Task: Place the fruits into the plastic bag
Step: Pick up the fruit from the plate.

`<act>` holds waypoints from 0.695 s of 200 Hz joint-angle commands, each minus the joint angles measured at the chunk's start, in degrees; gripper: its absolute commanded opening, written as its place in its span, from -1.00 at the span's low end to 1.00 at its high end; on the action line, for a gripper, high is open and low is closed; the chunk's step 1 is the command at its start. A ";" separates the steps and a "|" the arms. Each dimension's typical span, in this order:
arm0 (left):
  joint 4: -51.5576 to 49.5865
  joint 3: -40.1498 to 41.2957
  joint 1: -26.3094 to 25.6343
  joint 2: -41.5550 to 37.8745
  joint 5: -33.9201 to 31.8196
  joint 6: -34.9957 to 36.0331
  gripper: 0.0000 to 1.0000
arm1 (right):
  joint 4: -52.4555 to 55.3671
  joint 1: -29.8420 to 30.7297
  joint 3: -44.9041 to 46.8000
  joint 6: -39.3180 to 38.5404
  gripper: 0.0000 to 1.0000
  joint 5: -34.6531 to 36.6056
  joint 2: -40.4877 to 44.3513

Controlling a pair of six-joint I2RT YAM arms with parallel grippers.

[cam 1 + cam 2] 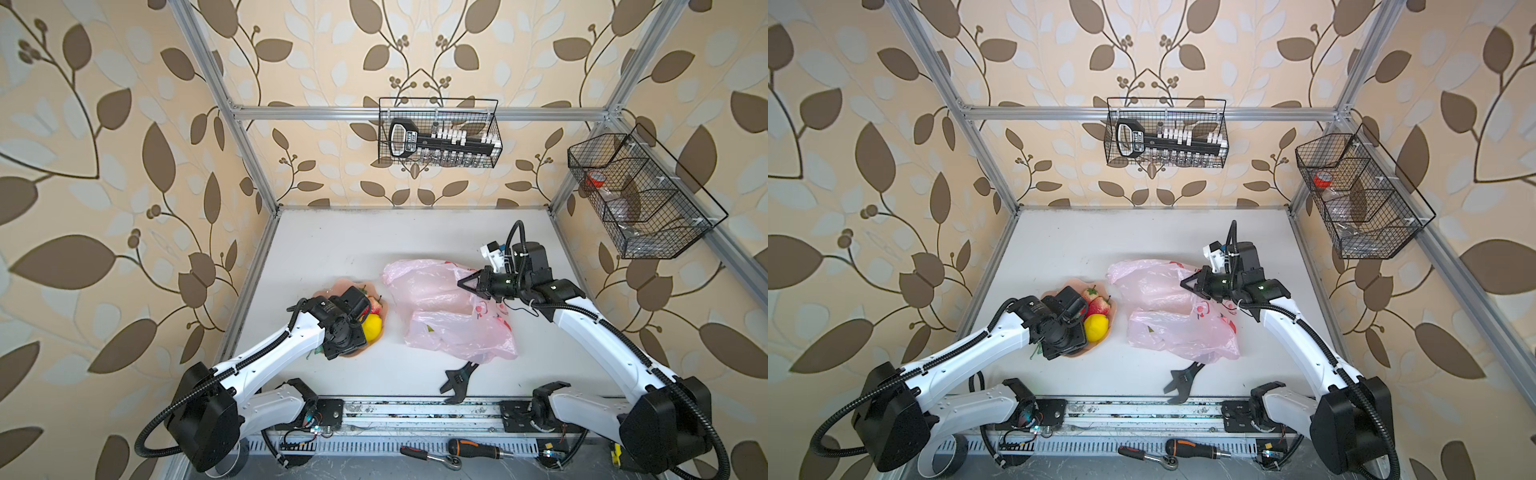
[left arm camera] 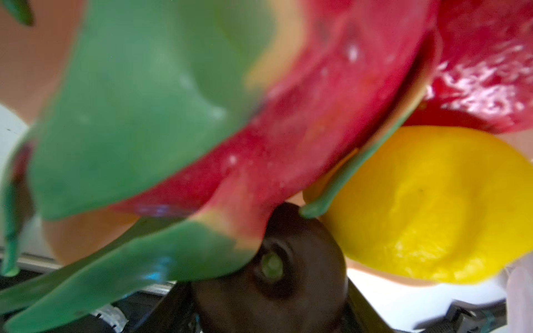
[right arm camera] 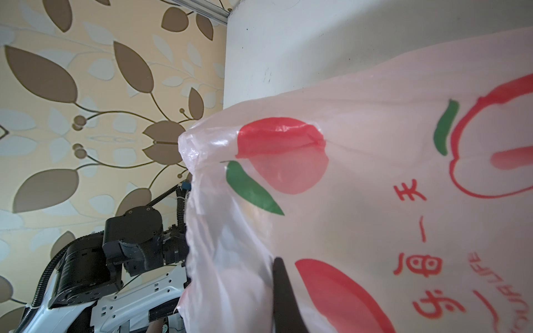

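Wears glossy white shells on left arm [image 1: 266,353] and right arm [image 1: 590,328], dotted with small dark screw holes. Carries black housings at every joint, bulkiest farthest back from each end effector. Trails ribbed black conduit [image 1: 145,428] from those rear blocks toward the wrists, cinched with white ties. Ends in a black, wedge-nosed right gripper [image 1: 460,284], with a white bracket [image 1: 492,253] just behind it and a small white mark on the black joint farther back.

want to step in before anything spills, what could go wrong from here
The dragon fruit sits packed beside the lemon and dark purple fruit; lifting it may roll them off the plate.
The right fingers pinch a thin fold of the plastic bag, which mostly sags; it may slip, or fruit miss the mouth.
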State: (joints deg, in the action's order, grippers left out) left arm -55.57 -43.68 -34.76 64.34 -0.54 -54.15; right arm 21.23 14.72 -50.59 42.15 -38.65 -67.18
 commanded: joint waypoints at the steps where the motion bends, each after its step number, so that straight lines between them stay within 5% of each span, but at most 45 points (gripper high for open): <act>1: -4.46 -4.04 0.66 -1.56 -0.16 1.30 0.18 | -0.19 -0.22 -2.14 -0.83 -1.00 -0.89 -0.66; 72: -9.47 -13.03 0.74 -4.22 -0.87 4.22 0.15 | 0.08 -0.33 -2.83 -1.28 -1.00 -1.07 -1.61; 139: -6.19 -12.93 0.70 -5.37 1.80 4.76 0.11 | 0.56 -0.53 -3.44 -2.15 -1.00 -1.20 -2.20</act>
State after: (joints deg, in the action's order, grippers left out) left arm -61.91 -55.72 -34.76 60.42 -0.16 -50.48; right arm 21.26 14.55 -51.79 41.43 -38.87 -68.66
